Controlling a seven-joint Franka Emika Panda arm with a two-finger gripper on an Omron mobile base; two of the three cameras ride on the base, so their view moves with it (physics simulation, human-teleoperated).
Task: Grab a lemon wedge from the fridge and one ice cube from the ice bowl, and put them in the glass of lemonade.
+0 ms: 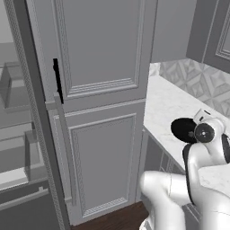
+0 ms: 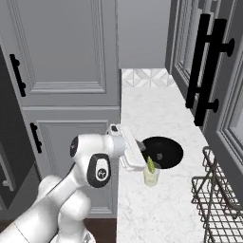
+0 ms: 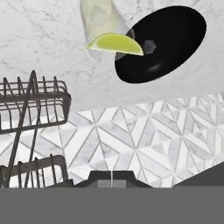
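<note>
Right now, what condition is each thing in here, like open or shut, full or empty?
gripper: shut, nothing visibly held
lemon wedge: sitting on the rim of the glass
glass of lemonade: upright on the counter beside the bowl
ice bowl: upright, one ice cube inside
wire dish rack: upright, no dishes visible

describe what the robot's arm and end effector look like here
The arm is made of glossy white, rounded tubular segments with dark grey bands where the links meet. A round black joint cap with a small pale mark sits on its side in the right base view. The white, boxy end effector ends in two small dark finger tips, pressed together. No cables are visible.
</note>
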